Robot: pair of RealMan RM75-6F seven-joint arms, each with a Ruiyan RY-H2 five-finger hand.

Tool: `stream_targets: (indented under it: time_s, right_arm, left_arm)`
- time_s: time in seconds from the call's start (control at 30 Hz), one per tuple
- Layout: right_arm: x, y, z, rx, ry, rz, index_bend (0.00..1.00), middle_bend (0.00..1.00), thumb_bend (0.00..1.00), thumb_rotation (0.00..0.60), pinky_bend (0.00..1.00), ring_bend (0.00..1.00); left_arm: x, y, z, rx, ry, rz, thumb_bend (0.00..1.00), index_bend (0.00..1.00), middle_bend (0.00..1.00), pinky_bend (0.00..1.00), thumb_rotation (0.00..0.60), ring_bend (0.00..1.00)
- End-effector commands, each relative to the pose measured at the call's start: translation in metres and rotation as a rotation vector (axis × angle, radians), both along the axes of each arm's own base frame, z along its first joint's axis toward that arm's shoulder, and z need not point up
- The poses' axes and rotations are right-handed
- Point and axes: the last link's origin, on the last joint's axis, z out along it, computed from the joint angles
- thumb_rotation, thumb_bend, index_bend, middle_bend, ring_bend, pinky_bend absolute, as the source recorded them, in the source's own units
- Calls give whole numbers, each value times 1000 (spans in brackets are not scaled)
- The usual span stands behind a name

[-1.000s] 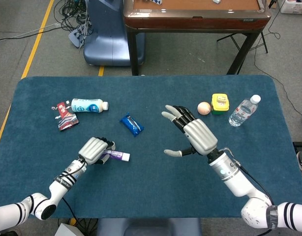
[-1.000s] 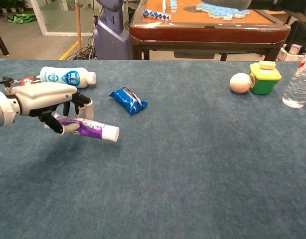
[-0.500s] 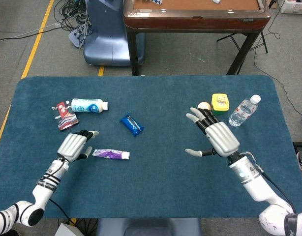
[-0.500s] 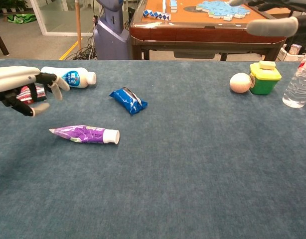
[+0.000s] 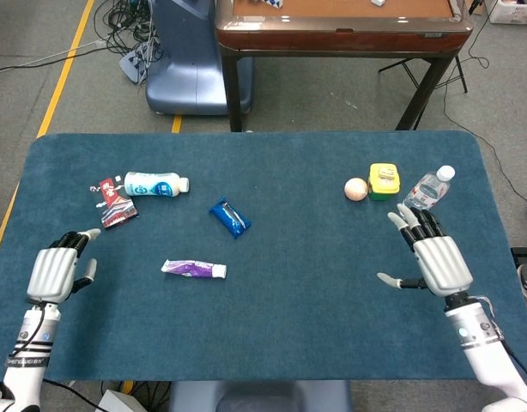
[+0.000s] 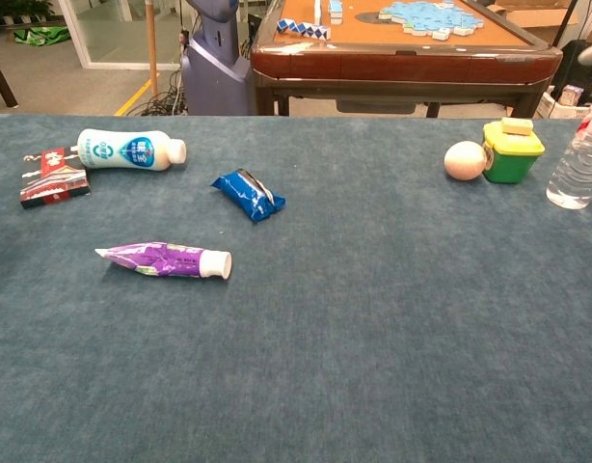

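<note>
A purple tube with a white cap (image 5: 193, 269) (image 6: 165, 259) lies alone on the blue table. My left hand (image 5: 55, 269) hovers at the left edge, open, well left of the tube and below a red packet (image 5: 114, 204) (image 6: 51, 176). My right hand (image 5: 433, 257) is open near the right edge, fingers spread, just below a clear water bottle (image 5: 426, 192) (image 6: 580, 159). The chest view shows only a fingertip of my right hand.
A white bottle (image 5: 155, 184) (image 6: 128, 149) lies at the left, a blue wrapped snack (image 5: 229, 217) (image 6: 249, 194) near the middle. A pale ball (image 5: 356, 189) (image 6: 464, 160) touches a green and yellow box (image 5: 384, 181) (image 6: 511, 151). A wooden table (image 5: 341, 30) stands beyond.
My left hand let go of the purple tube, which now lies on the table, and drew back to the left edge. My right hand moved from the middle to the right edge.
</note>
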Motion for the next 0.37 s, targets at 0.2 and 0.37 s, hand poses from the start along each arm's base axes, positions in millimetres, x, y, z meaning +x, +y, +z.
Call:
stream_targets:
  time_s: [0.2, 0.37]
  right_arm:
    - [-39, 55, -2, -68, 4, -120, 0, 0, 136, 397, 0, 0]
    - [-47, 67, -2, -86, -11, -143, 0, 0, 135, 399, 0, 0]
  left_arm:
    - [-3, -57, 4, 28, 15, 16, 451, 252, 294, 338, 600, 217]
    - [-2, -69, 5, 34, 38, 37, 450, 255, 294, 337, 600, 217]
